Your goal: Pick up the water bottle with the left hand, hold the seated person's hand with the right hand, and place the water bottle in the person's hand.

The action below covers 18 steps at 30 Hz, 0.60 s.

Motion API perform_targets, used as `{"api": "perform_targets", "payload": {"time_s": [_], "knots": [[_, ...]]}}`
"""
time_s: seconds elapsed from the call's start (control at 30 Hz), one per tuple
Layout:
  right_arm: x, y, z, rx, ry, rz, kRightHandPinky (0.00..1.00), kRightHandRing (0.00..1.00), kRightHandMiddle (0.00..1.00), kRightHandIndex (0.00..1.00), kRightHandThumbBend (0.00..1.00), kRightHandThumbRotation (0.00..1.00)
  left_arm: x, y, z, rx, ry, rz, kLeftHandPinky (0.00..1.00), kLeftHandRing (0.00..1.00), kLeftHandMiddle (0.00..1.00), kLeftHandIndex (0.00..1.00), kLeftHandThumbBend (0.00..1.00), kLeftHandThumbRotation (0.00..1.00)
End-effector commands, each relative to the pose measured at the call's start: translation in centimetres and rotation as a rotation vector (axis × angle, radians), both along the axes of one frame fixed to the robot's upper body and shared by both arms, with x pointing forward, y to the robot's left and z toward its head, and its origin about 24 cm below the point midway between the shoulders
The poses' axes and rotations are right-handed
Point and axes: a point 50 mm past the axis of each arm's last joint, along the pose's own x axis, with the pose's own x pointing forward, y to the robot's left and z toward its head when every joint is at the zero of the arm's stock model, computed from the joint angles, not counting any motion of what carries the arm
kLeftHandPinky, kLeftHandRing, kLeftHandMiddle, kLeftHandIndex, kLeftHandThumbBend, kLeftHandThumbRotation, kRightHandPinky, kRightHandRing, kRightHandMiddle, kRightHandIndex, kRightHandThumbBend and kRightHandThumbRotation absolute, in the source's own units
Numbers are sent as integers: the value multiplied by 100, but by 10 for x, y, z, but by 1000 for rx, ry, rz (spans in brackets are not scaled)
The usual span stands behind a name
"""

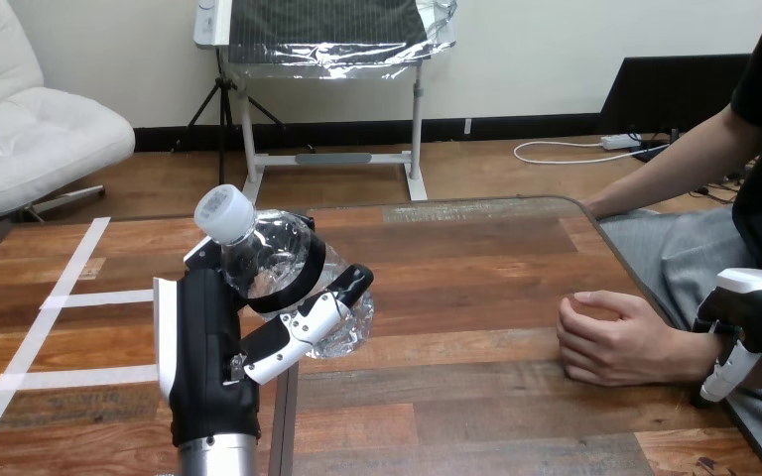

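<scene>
A clear plastic water bottle (270, 256) with a white cap and a black band hangs tilted above the table's left half, cap toward the upper left. My left hand (208, 342) is shut on it, with fingers (308, 319) wrapped across its crumpled lower body. The person's hand (615, 339) rests on the table at the right as a loose fist. My right hand (749, 307) sits on the person's wrist at the right edge, with one finger (726, 375) curled down over the wrist's near side.
The wooden table (476, 258) has white tape lines (79, 297) on its left part and a rounded far right corner. The person's other arm (675, 169) reaches down to that corner. Open tabletop lies between the bottle and the person's hand.
</scene>
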Motion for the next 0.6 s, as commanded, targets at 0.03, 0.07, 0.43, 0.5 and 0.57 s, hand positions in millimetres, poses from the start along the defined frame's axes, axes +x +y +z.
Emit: {"api": "perform_targets", "payload": {"time_s": [0.03, 0.07, 0.43, 0.5, 0.57], "knots": [[-4, 27, -26, 63, 46, 69, 47, 54, 65, 81, 70, 0, 5, -4, 24, -49, -114, 17, 39, 42, 46, 50, 60, 0], [-4, 27, -26, 44, 52, 74, 46, 55, 65, 76, 70, 0, 5, -4, 24, -45, -114, 19, 39, 42, 46, 50, 60, 0], [-6, 26, -29, 88, 22, 79, 42, 50, 63, 82, 68, 0, 5, -4, 24, -63, -111, 18, 38, 42, 46, 50, 61, 0], [-6, 26, -29, 77, 25, 88, 40, 49, 62, 80, 68, 0, 5, -5, 25, -69, -114, 16, 38, 42, 46, 50, 61, 0], [-6, 26, -29, 75, 23, 95, 38, 47, 61, 80, 67, 0, 5, -5, 24, -66, -109, 18, 38, 42, 46, 50, 61, 0]]}}
